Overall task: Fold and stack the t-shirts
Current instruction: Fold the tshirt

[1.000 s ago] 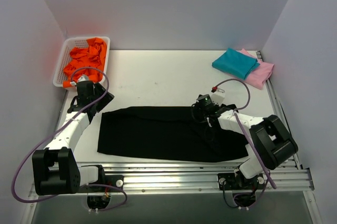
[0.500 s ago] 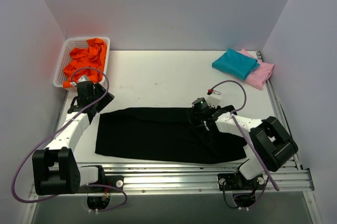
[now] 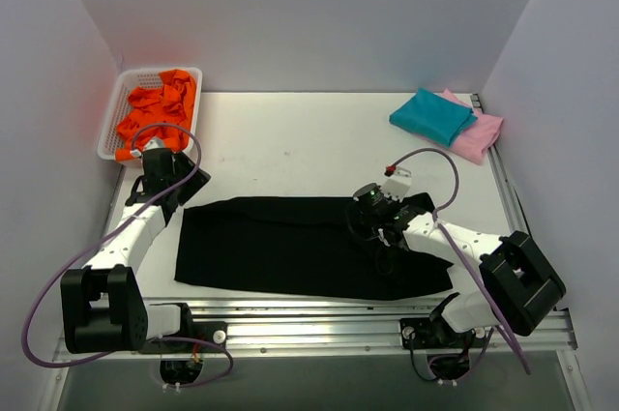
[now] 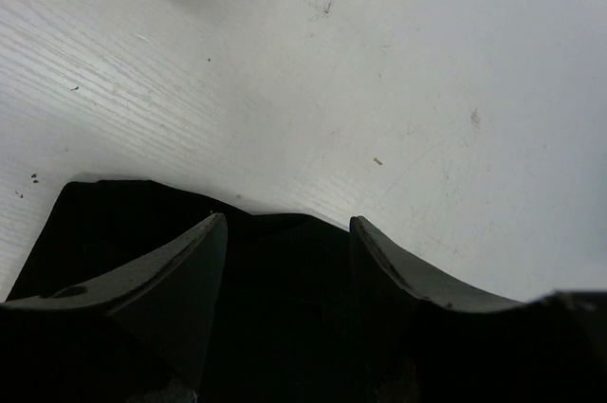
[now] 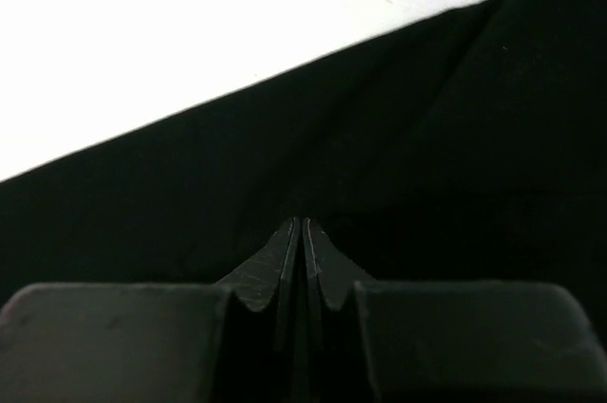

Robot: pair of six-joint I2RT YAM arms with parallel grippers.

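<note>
Right pincer (image 5: pixel 301 225): closed tight, tips meeting on a crease of the black t-shirt (image 3: pixel 280 247), apparently nipping a thin fold; set on the shirt's far edge, right of its middle.
Left pincer (image 4: pixel 286 232): open, fingers spread wide just over the shirt's far left corner, nothing between them.
Black t-shirt: laid as a long band running left to right along the near edge of the bench (image 3: pixel 290 140); flat on the left, rumpled at the right end beside the right arm.
Step in hand: judged as securing the far edge at two places, ahead of a fold toward the near edge.
Doing it well: lower the left pincer squarely onto the corner and take both layers; close before any lift; raise both ends together and level so the band does not twist; keep the cloth taut between the holds.
Risk: thin right-hand nip likely to slip under tension.
Stack: teal t-shirt (image 3: pixel 430 114) folded, resting partly on the pink t-shirt (image 3: pixel 484 135), at the far right corner, well apart from the black one.
Bench surface: white, faintly grained and speckled.
Far left corner: white mesh basket (image 3: pixel 109 131) holding orange cloth (image 3: pixel 160 106).
Room: plain pale walls on three sides; metal rail (image 3: pixel 319 319) along the near edge.
</note>
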